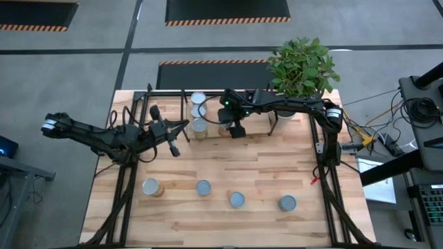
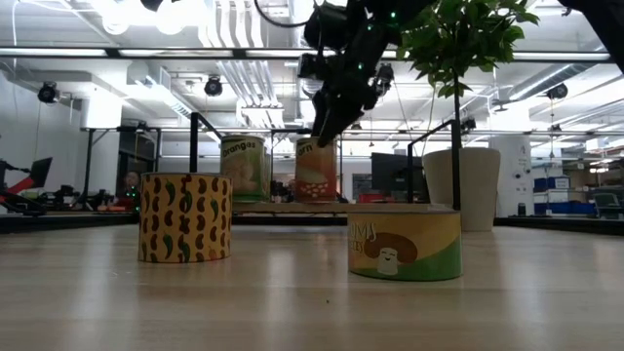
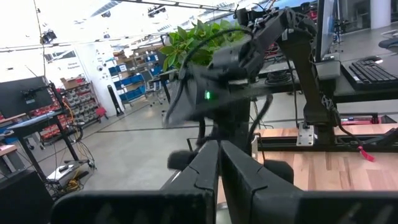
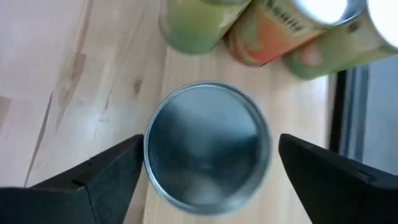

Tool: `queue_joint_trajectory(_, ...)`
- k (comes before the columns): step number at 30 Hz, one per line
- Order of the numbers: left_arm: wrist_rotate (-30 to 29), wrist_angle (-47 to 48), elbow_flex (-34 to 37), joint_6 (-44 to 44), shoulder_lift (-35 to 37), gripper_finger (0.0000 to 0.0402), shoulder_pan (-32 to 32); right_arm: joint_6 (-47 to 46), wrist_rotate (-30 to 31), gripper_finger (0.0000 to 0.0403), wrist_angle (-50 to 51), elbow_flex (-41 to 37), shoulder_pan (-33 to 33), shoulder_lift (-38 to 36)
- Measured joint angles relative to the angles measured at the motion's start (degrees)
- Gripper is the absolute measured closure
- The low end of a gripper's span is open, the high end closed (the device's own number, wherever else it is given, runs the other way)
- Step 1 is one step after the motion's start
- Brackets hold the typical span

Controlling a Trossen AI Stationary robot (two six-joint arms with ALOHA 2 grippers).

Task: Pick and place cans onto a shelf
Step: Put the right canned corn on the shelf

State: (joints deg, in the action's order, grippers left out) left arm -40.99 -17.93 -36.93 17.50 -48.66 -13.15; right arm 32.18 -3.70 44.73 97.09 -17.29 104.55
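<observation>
Silvery-topped can [image 4: 207, 144] between open right gripper [image 4: 208, 171] fingers, on shelf [image 4: 149, 93]

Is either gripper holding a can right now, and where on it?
No. The right gripper is open, straddling a can without touching; the left gripper is shut on nothing.
</observation>
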Motion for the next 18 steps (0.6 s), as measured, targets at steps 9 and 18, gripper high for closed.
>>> queue_joint_trajectory(9,0.0,0.0,0.0,0.0,0.0,0.0402,0.02,-1.95,0.33,0.0062,6.36,2.5,0.17,-4.97)
queue_joint_trajectory(18,-0.01,0.0,0.0,0.0,0.0,0.0402,0.0,-6.17,0.35,0.0207,11.21,-1.64,0.14,-5.79)
